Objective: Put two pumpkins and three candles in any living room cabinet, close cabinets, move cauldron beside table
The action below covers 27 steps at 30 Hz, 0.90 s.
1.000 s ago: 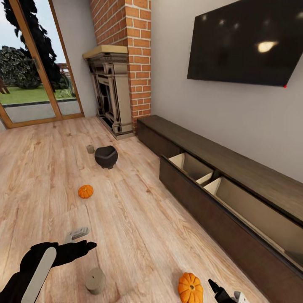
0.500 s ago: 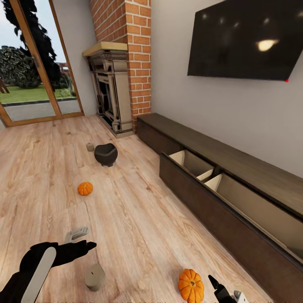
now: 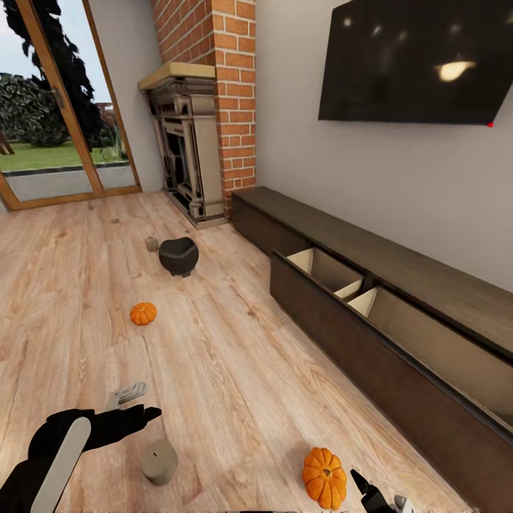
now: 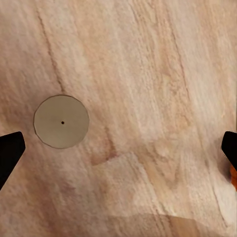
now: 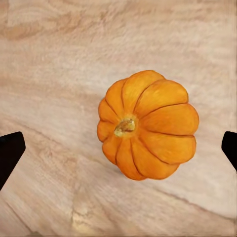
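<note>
Right wrist view puts the spread-open right gripper straight above the near pumpkin, ready to grab; left gripper, also open, hangs beside a candle.

Head camera high and wide, both wrist cameras straight down at the floor.
Head view faces the cabinet wall; left wrist sits above a candle, right wrist close over a pumpkin, both also in head view.
</note>
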### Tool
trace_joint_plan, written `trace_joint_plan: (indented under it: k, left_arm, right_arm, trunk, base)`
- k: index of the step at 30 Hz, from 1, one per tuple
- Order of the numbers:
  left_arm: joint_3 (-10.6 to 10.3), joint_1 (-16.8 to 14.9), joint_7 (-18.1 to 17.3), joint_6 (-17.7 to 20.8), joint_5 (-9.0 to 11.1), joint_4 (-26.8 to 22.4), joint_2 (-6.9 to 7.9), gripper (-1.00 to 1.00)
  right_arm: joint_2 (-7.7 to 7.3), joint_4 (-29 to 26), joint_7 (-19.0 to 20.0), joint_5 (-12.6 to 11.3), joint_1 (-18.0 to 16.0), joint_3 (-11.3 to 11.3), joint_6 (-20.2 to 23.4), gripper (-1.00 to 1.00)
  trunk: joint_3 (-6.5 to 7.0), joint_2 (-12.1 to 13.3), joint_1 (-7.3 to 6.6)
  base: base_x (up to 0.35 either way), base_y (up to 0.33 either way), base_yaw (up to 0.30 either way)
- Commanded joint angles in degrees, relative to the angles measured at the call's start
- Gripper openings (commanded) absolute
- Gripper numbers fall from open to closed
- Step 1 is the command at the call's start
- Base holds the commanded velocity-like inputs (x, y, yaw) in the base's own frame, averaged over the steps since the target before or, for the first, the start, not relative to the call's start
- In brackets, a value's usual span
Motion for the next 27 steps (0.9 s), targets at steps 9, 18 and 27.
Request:
trace_joint_plan:
  k: [9, 18, 27]
  left_arm:
    - [2.05, 0.02, 0.41, 0.22, 18.13, -0.27, 7.26, 1.00]
    - [1.98, 1.28, 0.41, 0.22, 45.31, 0.05, 20.75, 1.00]
    - [1.87, 3.34, 0.41, 0.22, 55.24, 0.40, 25.06, 1.00]
  right_arm:
    - [-0.07, 0.41, 0.39, -0.49, -0.02, -0.30, 0.32, 1.00]
    - [-0.07, 0.61, 0.44, -0.51, -0.02, -0.30, 0.17, 1.00]
    - [-0.45, 0.21, 2.39, -1.13, -0.40, -0.60, 0.73, 1.00]
  trunk:
    - [-2.05, -0.14, 0.22]
    - [-4.04, -0.26, 0.45]
    - [-6.04, -0.38, 0.68]
  base:
    - [0.000, 0.000, 0.000]
    - [0.000, 0.000, 0.000]
    - [0.000, 0.000, 0.000]
